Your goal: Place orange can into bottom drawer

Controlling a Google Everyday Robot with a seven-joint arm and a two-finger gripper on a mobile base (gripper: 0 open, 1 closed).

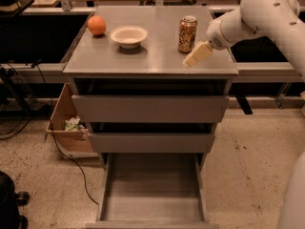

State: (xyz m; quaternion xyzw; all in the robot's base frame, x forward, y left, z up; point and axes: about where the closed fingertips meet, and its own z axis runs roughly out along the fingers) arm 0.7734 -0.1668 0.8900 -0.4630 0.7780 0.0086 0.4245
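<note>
The orange can (187, 34), orange-brown with a speckled pattern and a silver top, stands upright on the grey cabinet top (152, 56), right of centre. My gripper (196, 56) hangs over the cabinet top just to the right of and in front of the can, a short gap away from it, holding nothing. The bottom drawer (151, 190) is pulled far out at floor level, its flat grey floor bare.
A round orange fruit (96, 25) and a white bowl (128, 36) sit on the left part of the cabinet top. Two shallower drawers (150, 108) above the bottom one stand slightly open. A cardboard box (66, 128) and cables lie on the floor at left.
</note>
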